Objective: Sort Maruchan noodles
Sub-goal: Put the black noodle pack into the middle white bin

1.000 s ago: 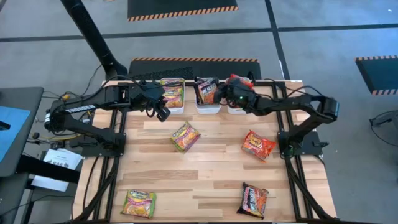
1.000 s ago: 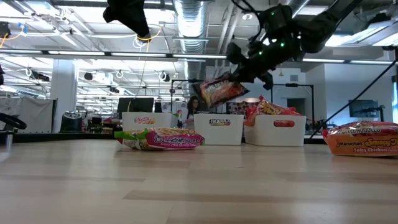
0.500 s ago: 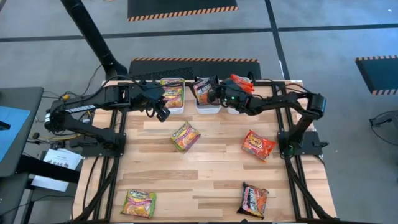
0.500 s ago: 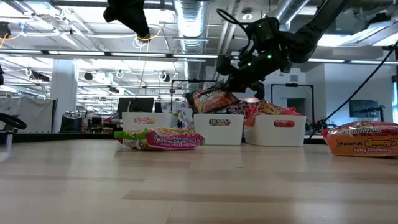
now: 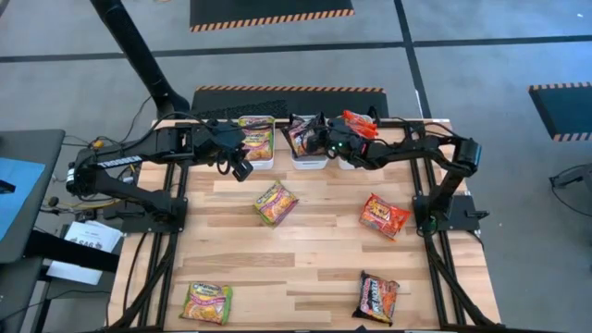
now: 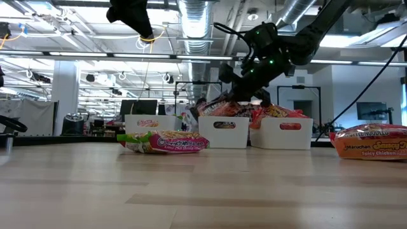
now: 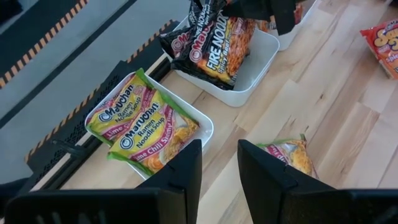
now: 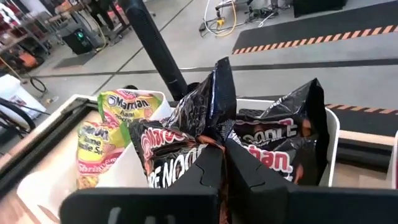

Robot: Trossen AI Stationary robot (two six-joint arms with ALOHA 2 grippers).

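With the right gripper [image 5: 319, 141] pinching a dark crinkly plastic noodle packet [image 8: 186, 146] into the middle white rectangular plastic bin [image 5: 311, 161], four packets lie unsorted before it, left gripper [image 5: 240, 168] open alongside.

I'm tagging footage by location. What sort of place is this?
Probably a robotics lab in an open industrial hall: a wooden table on a dark frame, hazard-striped floor mats, and exposed ceiling ducts over rows of workstations behind the white bins.
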